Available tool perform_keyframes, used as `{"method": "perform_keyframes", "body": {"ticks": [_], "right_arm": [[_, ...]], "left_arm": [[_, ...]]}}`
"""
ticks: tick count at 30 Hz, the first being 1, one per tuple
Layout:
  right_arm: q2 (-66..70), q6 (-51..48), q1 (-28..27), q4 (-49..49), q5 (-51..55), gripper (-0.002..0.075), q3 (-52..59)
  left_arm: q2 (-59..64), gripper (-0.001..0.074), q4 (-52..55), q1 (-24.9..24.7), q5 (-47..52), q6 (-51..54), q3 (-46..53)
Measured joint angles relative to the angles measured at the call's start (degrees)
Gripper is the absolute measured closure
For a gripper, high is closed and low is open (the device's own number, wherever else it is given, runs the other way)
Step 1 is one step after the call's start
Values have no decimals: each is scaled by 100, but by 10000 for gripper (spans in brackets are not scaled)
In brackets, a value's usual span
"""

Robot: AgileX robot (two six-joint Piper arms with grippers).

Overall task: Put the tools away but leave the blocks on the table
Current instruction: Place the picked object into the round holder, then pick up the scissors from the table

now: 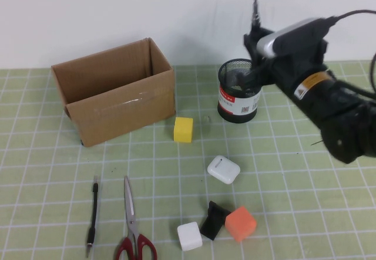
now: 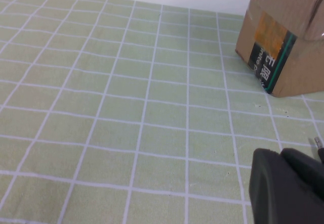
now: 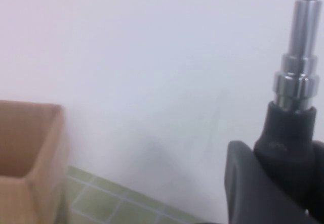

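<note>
- Screwdriver (image 1: pixel 255 13): stiff, light, slippery shaft; right hand (image 1: pixel 257 66) clenches its black handle, shaft up, above the mesh cup (image 1: pixel 239 91).
- Left hand (image 2: pixel 283 186): low over surface (image 2: pixel 126 107); shut, empty.
- Scissors (image 1: pixel 132 225) and pen (image 1: pixel 93 213) lie flat on the surface.

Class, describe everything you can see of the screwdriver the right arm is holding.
The screwdriver has a black handle and a stepped, shiny metal shaft. It stands upright, shaft up, clamped at the handle in the right gripper, directly above the black mesh cup. Nothing else touches it. The left gripper hovers over the table near the cardboard box.
</note>
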Motion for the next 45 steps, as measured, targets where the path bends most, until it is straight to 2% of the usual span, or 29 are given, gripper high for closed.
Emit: {"method": "perform_keyframes", "body": {"ticks": [11, 13, 17, 19, 21, 31, 39, 42, 43, 44, 45], "right_arm": [[927, 255, 13, -279, -513, 718, -369], [950, 268, 13, -279, -524, 676, -401], [977, 270, 13, -279, -527, 518, -415], [999, 270, 13, -279, -527, 465, -415], [998, 270, 13, -279, -527, 450, -415], [958, 270, 13, -279, -427, 452, -442], [-327, 280, 13, -294, 890, 475, -442], [-1028, 280, 13, -294, 1751, 542, -442], [-1279, 280, 13, -294, 2111, 511, -442], [-1527, 280, 13, -294, 2489, 536, -442], [-1779, 291, 13, -294, 2877, 663, -442]], "left_arm": [[0, 739, 0, 0, 0, 0, 0], [0, 739, 0, 0, 0, 0, 0], [0, 739, 0, 0, 0, 0, 0], [0, 739, 0, 0, 0, 0, 0], [0, 739, 0, 0, 0, 0, 0], [0, 739, 0, 0, 0, 0, 0], [0, 739, 0, 0, 0, 0, 0], [0, 739, 0, 0, 0, 0, 0], [0, 739, 0, 0, 0, 0, 0], [0, 739, 0, 0, 0, 0, 0], [0, 739, 0, 0, 0, 0, 0]]}}
